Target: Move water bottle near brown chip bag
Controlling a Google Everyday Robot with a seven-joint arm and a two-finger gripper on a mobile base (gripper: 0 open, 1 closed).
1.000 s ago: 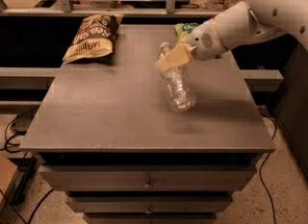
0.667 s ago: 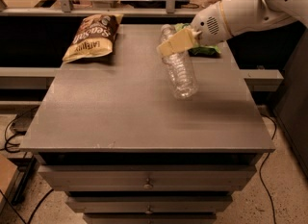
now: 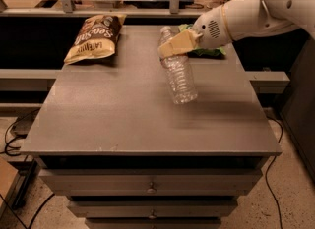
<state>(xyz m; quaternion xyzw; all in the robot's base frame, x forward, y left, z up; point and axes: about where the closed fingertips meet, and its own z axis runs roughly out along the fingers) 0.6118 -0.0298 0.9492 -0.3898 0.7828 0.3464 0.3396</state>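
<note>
The clear crinkled water bottle [image 3: 178, 75] hangs tilted above the grey table, its neck up and to the left. My gripper [image 3: 173, 46] comes in from the upper right and is shut on the bottle's upper part with its tan fingers [image 3: 177, 43]. The brown chip bag [image 3: 96, 37], dark brown and tan-yellow with white lettering, lies flat at the table's back left corner, well to the left of the bottle.
The grey table [image 3: 123, 120] has drawers below its front edge. A green snack bag [image 3: 206, 51] lies at the back right, partly hidden behind my arm. A metal rail and shelf run behind the table. Cables lie on the floor to the left and right.
My gripper has lifted the water bottle off the table and carried it up and slightly back toward the far side. The chip bag has not moved.
</note>
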